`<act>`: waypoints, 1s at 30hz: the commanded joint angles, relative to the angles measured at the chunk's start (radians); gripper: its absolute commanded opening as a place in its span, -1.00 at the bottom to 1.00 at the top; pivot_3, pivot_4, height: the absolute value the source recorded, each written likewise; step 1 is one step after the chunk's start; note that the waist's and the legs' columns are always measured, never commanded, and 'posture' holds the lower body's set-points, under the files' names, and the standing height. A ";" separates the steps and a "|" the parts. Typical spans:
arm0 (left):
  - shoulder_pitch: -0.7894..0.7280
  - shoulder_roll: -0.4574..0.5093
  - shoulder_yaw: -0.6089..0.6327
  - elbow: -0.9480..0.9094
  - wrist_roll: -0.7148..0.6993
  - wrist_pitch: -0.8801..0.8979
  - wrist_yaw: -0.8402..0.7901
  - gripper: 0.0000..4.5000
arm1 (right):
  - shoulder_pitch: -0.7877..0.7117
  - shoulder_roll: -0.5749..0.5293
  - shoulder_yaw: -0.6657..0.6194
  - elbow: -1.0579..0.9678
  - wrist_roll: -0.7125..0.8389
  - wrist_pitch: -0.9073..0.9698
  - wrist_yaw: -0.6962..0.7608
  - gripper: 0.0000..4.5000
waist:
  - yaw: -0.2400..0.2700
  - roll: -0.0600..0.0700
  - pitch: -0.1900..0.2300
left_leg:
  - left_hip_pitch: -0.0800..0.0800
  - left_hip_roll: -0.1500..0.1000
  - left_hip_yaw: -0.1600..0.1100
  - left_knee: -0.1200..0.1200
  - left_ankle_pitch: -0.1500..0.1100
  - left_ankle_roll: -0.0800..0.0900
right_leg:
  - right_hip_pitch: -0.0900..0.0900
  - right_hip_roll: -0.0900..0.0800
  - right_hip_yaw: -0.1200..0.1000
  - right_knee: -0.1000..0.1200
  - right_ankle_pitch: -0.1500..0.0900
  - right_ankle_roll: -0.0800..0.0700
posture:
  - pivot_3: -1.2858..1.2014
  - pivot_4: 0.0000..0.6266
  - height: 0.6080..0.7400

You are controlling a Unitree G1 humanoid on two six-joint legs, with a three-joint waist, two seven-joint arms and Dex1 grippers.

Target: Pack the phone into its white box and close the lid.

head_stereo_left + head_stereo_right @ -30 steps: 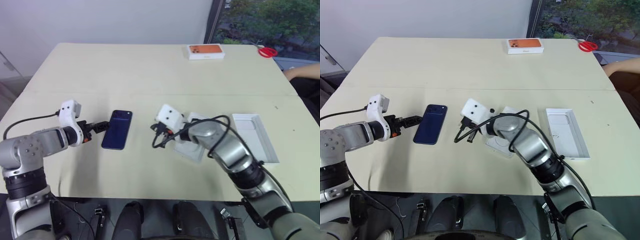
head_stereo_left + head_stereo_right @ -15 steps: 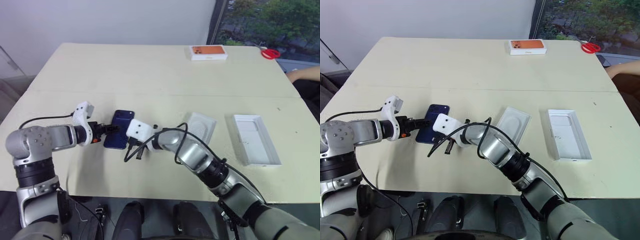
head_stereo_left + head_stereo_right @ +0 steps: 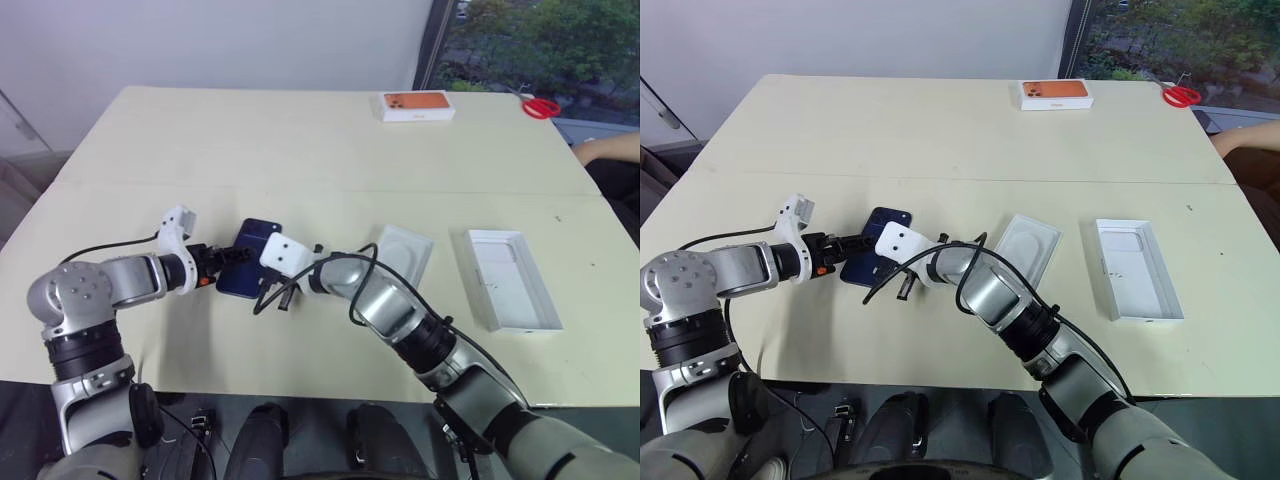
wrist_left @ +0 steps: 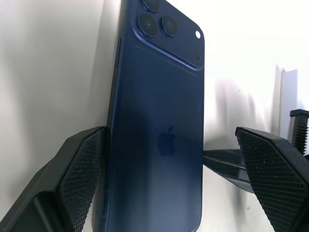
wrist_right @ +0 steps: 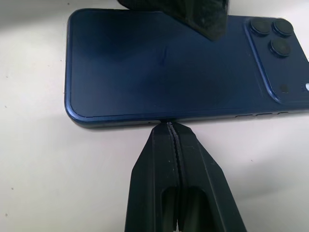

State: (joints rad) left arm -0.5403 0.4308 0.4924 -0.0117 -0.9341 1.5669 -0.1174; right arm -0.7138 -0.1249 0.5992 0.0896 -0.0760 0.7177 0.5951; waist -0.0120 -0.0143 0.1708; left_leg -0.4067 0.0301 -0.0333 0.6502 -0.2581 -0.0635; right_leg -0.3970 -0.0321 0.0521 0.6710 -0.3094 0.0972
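The phone (image 3: 250, 275) lies back up on the cream table, its camera cluster (image 4: 166, 26) at the far end. My left gripper (image 4: 175, 162) is open and straddles the phone's near half: one finger (image 4: 82, 169) sits against a long edge, the other (image 4: 270, 164) stands off the opposite edge. My right gripper (image 5: 169, 126) is shut, holding nothing, with its tips touching the middle of the phone's right long edge. A white open-topped cardboard shell (image 3: 478, 285) lies at the right. I cannot tell whether it is the white box or the lid.
A thin white insert (image 3: 405, 252) with an oval recess lies between the phone and the shell. At the far edge are a white box with an orange phone picture (image 3: 418, 105) and red scissors (image 3: 540, 105). A person's arm (image 3: 610, 148) rests at the right edge.
My right arm swung left from over the insert to the phone's right edge, uncovering the insert. My left gripper closed in from the left and now straddles the phone.
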 commanded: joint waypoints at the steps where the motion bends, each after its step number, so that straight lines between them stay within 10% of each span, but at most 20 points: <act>1: -0.001 -0.046 -0.019 0.054 -0.136 0.047 -0.007 0.99 | -0.007 0.024 -0.009 -0.036 -0.004 -0.029 0.001 -1.00 | 0.000 0.000 0.000 | 0.000 0.000 0.000 0.000 0.000 0.000 | 0.000 0.000 0.000 0.000 0.000 0.000 | 0.03 -0.52 1.00; 30: -0.067 0.056 0.049 0.174 -0.200 0.047 0.106 0.99 | 0.027 0.009 -0.016 -0.073 -0.023 -0.031 0.018 -1.00 | -0.024 -0.001 0.000 | -0.001 0.001 -0.001 -0.002 0.001 -0.002 | -0.003 0.001 0.001 0.000 0.000 0.000 | 0.03 -0.52 1.00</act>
State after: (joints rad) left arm -0.5918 0.4718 0.5241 0.1649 -1.1455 1.6062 -0.0105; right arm -0.6890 -0.1198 0.5907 0.0702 -0.0961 0.6975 0.6104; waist -0.0363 -0.0152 0.1712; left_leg -0.4077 0.0308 -0.0343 0.6483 -0.2573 -0.0650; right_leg -0.4002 -0.0307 0.0526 0.6712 -0.3093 0.0971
